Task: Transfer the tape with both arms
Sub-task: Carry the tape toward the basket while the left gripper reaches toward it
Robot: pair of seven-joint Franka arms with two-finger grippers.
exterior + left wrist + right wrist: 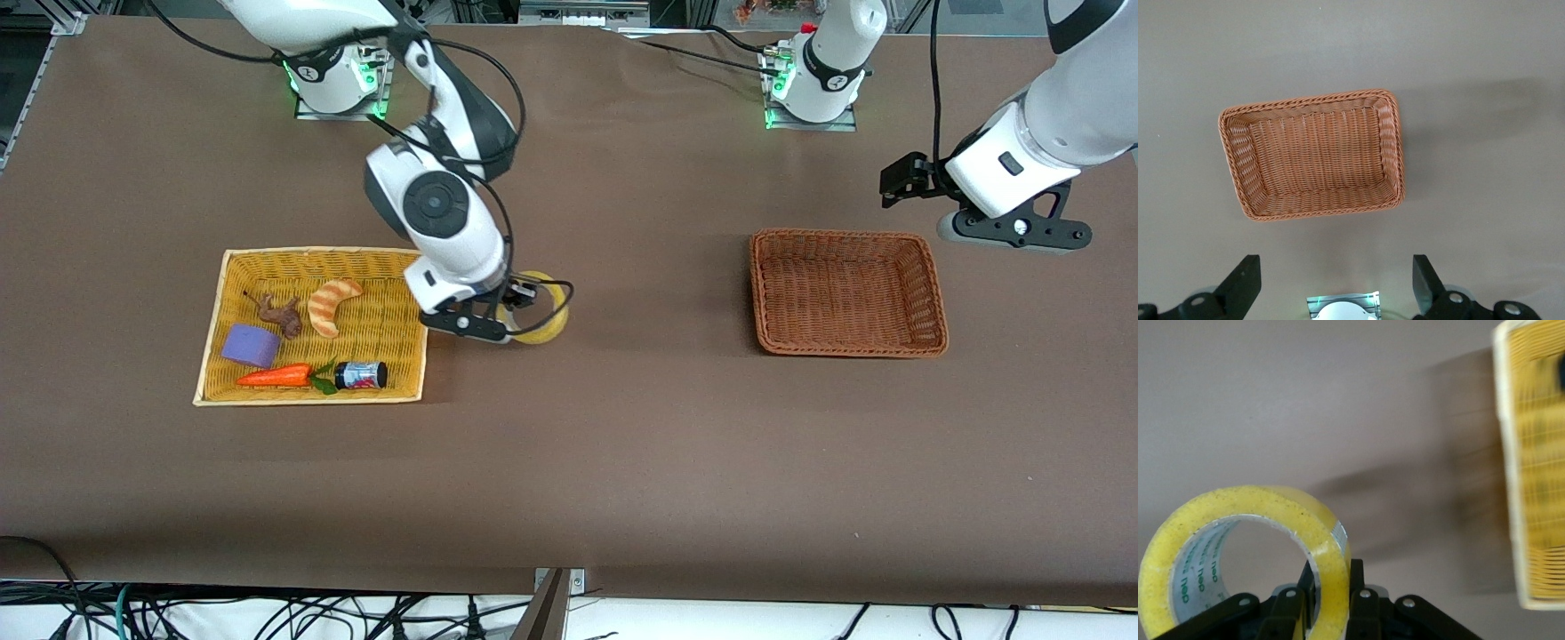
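Two white robot arms work over a brown table. The right gripper (pixel 514 313) hangs over the bare table just beside the yellow wicker tray (pixel 233 267), off the tray's edge toward the left arm's end, and its two fingers are pinched shut on the tape (pixel 544 327), a ring of yellowish packing tape. In the right wrist view the tape (pixel 1245 520) stands on edge, its wide round hole open to the camera, with one finger inside the hole and one outside, clamping the wall of the ring. The tray holds a croissant (pixel 331 305), a purple block (pixel 250 346), a small brown figure (pixel 283 314), a toy carrot (pixel 276 377) and a small black jar (pixel 362 375). The left gripper (pixel 909 185) waits in the air near the brown wicker basket (pixel 847 292), at the left arm's end of the table, fingers spread wide and holding nothing; its wrist view looks straight down into the basket (pixel 1313 155), which is empty. The roll looks light and stiff, so it should keep its shape under a firm pinch, but its glossy outer face is probably slippery. For a handover, the best hold is likely across the ring's wall at a free part of the rim, away from the right gripper's fingers, one finger through the hole.
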